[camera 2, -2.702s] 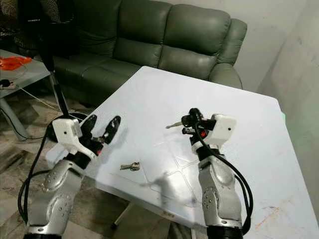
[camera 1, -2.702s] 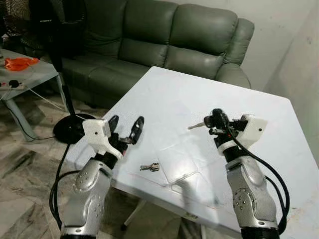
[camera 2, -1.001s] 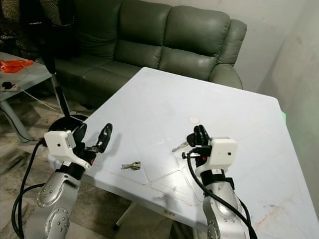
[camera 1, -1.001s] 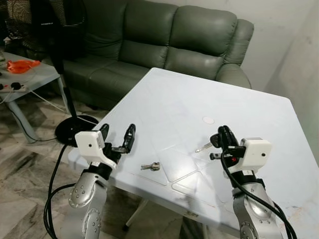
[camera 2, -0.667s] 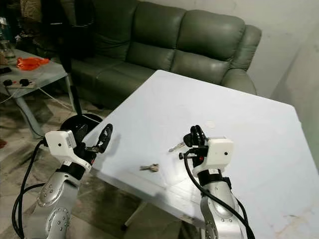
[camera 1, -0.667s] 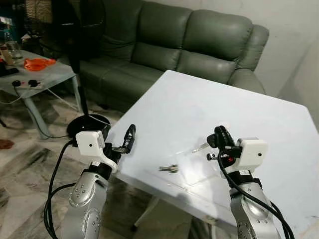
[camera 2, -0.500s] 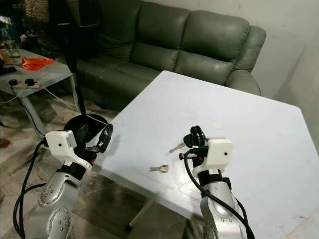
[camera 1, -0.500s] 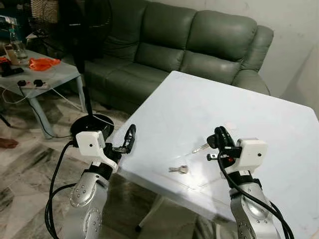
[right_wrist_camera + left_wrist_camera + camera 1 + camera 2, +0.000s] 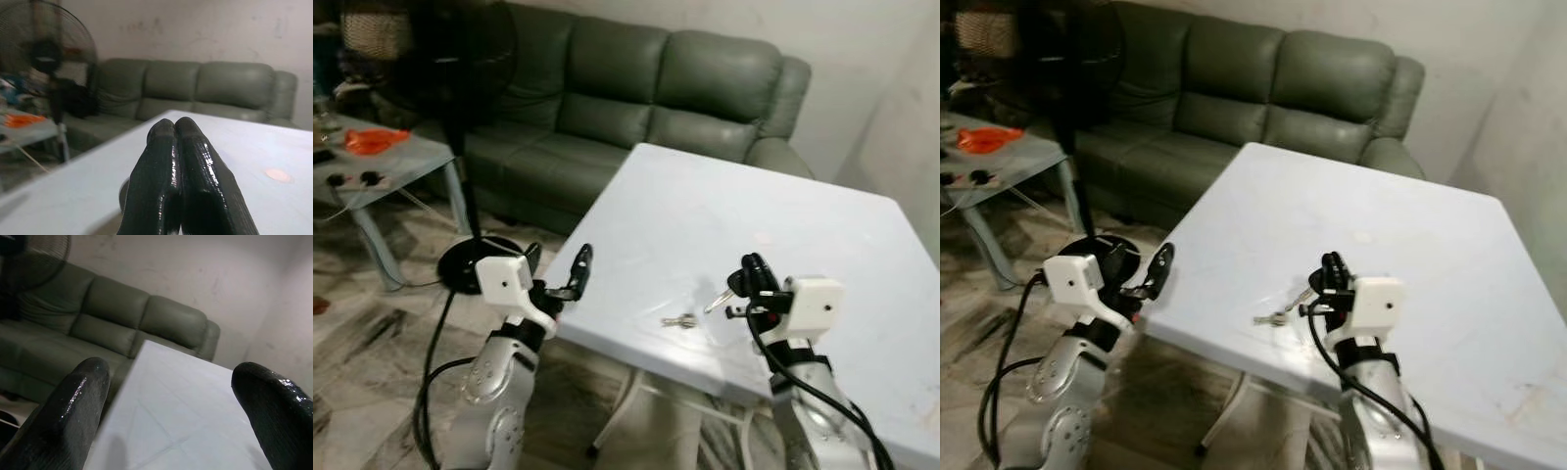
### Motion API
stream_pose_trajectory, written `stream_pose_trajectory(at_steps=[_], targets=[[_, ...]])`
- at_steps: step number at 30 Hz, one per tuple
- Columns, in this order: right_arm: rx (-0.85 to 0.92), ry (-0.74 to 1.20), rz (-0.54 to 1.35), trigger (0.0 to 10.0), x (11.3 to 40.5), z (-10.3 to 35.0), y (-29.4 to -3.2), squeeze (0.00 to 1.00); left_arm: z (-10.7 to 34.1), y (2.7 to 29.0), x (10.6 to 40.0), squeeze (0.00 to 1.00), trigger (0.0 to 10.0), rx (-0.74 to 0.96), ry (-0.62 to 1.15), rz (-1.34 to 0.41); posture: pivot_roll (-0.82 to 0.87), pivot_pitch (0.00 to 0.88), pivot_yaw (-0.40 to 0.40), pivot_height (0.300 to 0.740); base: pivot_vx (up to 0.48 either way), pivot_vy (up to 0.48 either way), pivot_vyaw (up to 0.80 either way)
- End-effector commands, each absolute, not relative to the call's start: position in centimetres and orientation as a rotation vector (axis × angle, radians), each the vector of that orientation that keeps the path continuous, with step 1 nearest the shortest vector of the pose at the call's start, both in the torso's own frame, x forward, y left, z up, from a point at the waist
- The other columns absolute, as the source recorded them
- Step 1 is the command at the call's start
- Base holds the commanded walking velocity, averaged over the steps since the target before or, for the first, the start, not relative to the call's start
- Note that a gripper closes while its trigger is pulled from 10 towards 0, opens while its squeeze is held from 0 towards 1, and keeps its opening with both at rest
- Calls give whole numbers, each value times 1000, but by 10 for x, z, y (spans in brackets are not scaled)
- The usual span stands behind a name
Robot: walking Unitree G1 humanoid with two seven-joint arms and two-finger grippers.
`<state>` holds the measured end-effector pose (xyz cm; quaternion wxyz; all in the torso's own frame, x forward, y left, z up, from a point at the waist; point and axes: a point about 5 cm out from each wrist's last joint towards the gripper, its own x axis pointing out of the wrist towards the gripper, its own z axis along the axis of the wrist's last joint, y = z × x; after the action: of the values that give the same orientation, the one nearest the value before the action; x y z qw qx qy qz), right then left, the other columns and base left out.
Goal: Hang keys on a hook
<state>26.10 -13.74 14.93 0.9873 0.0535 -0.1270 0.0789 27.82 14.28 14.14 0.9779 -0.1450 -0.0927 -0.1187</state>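
The right gripper (image 9: 751,275) is raised above the near part of a white table (image 9: 724,211), its two black fingers pressed together on a silver key (image 9: 718,299) that juts out to its left, toward the other arm. In the right wrist view the fingertips (image 9: 183,142) meet with no gap, and the key's dark rounded head shows to their left; the eye views show its blade plainly.

Just below and to the left of that gripper, a second bunch of keys (image 9: 679,320) lies flat on the table near its front edge, touched by neither arm.

The left gripper (image 9: 558,271) hovers well to the left, off the table's near left corner, fingers spread apart and holding nothing. Its wrist view looks between the two parted fingers (image 9: 78,401) across the tabletop to a green leather sofa (image 9: 122,318) against a pale wall.

Beyond both grippers, the eye views show a black standing fan (image 9: 460,88) on the tiled floor at far left, and a small side table (image 9: 382,162) carrying an orange object (image 9: 372,139).
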Motion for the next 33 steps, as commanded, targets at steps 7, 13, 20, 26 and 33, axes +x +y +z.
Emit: stream_pose_trajectory(at_steps=[7,13,20,26,33], targets=[[93,-256,127,10000,261,150,-148,0,145,132,278,0,10000,-308,-197,-270,21,0,-81,740,0,337,0],[93,-255,130,10000,261,150,-147,0,145,131,279,0,10000,-308,-197,-270,22,0,-84,740,0,168,0],[92,-250,137,10000,262,150,-147,0,146,128,281,0,10000,-298,-201,-289,23,0,-88,740,0,0,0],[96,-228,133,10000,263,149,-148,0,148,126,283,0,10000,-300,-207,-305,17,0,-86,740,0,0,0],[92,-209,124,10000,267,148,-150,0,150,125,285,0,10000,-312,-214,-295,16,0,-85,740,0,0,-404]])
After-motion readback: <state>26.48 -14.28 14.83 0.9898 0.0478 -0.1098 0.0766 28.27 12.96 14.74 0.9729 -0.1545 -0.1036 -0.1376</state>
